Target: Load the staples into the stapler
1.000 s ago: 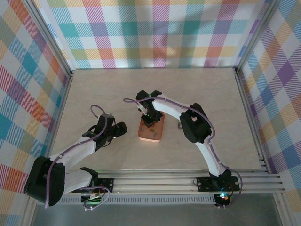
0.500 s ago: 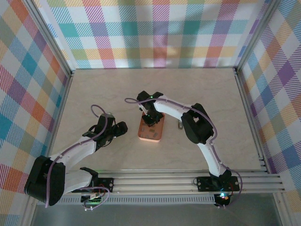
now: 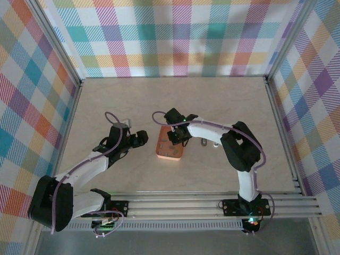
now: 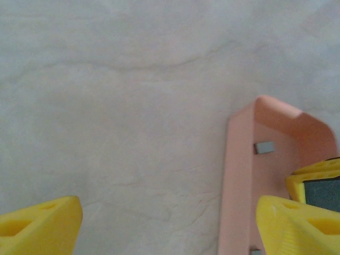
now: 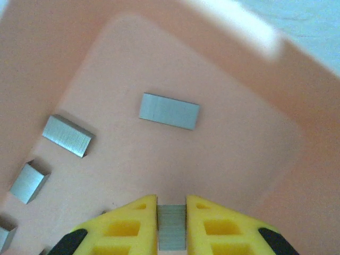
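Fingers (image 5: pixel 127 229) of the right hand (image 5: pixel 171 207) are seen drawn in to a narrow gap, and one short grey strip of the staples (image 5: pixel 171 234) is pinched upright between them. The hand is lowered inside the shallow orange tray (image 5: pixel 239 175), close to its floor.

Six more strips are counted loose on the tray floor around this hand. One (image 5: pixel 169 111) lies flat just ahead of the fingertips. One (image 5: pixel 68 135) lies ahead and to the left, and one (image 5: pixel 29 182) lies further left, near the tray wall. A fourth (image 5: pixel 4 234) is cut off by the frame edge at far left, and two more barely show by the fingers and the lower frame edge.

From the left wrist, the fingers (image 4: pixel 40 223) of the left hand (image 4: pixel 169 204) are seen spread wide, with nothing held between them. Bare bench (image 4: pixel 133 106) lies below and ahead of them. A corner of the tray (image 4: pixel 236 175) sits just right of this hand. Two strips are seen in it, one (image 4: pixel 264 147) near the corner ahead and one (image 4: pixel 255 251) at the frame's lower edge. A yellow finger of the right hand (image 4: pixel 319 186) is also seen inside the tray.

From above, the left hand (image 3: pixel 139 138) is seen near the left side of the tray (image 3: pixel 164 153), apart from it. The right hand (image 3: pixel 177 137) is placed over the tray's far end. One stapler (image 3: pixel 204 142) lies on the bench (image 3: pixel 133 106) to the right of the right hand, outside the tray and partly hidden by the arm.
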